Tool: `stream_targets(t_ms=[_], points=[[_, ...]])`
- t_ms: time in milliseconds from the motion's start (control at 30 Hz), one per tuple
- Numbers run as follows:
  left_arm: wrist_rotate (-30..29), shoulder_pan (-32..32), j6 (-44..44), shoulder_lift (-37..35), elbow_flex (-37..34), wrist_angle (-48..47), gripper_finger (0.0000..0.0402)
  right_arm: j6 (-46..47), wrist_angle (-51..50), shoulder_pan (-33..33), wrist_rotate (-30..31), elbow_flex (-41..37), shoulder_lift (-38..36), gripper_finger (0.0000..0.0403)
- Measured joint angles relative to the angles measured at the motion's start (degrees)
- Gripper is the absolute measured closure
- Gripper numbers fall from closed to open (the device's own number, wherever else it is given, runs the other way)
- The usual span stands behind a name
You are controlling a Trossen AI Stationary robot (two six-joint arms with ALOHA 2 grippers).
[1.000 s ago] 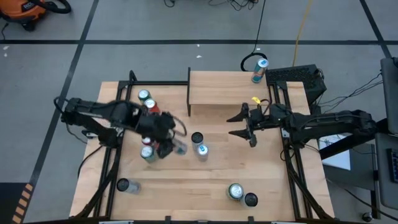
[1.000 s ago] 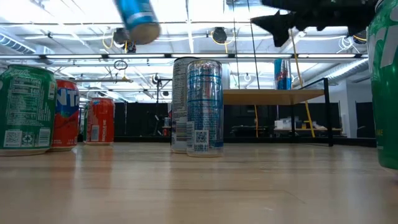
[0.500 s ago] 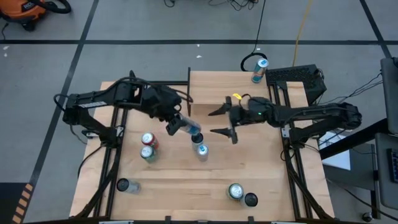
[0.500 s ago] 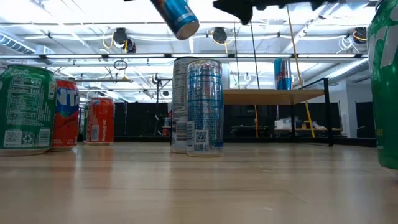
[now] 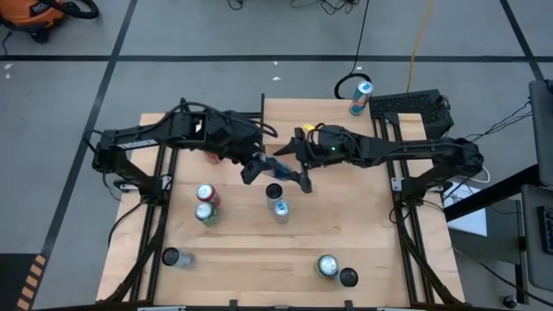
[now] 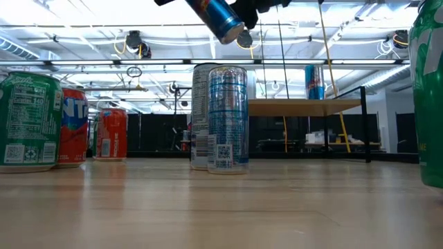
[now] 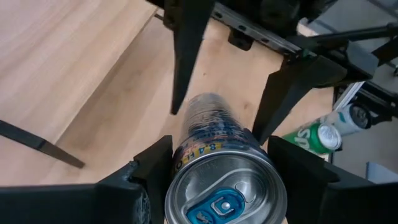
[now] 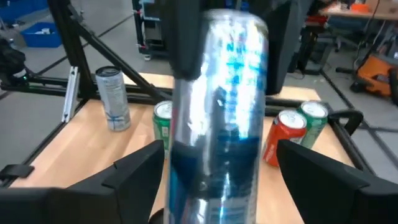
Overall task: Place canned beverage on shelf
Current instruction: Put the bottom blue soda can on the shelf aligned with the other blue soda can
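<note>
I hold the blue can (image 7: 221, 168) aloft over counter (image 5: 363, 233) mid, pinched in my left gripper (image 5: 252, 168); long axis tilted toward 3 o'clock, into spread jaws of right gripper (image 5: 298, 164); shelf (image 5: 315, 117) at 12.

Both grippers crowd mid-table over two upright cans (image 5: 276, 200); the shelf (image 5: 294, 121) top behind them holds a blue can.
</note>
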Motion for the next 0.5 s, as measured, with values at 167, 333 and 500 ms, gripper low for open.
stream_targets(t_ms=[167, 333, 500], points=[[-0.67, 0.05, 0.33, -0.04, 0.0, 0.86, 0.0185, 0.04, -1.08, -0.91, -0.37, 0.9, 1.72, 0.0104], [-0.77, 0.04, 0.28, -0.04, 0.0, 1.0, 0.0185, 0.89, -1.75, -1.01, -0.5, 0.94, 1.86, 0.0134], [-0.85, 0.04, -0.08, -0.04, -0.02, 2.27, 0.0184, 1.74, -1.97, -1.13, -1.92, 0.94, 1.68, 0.0183]])
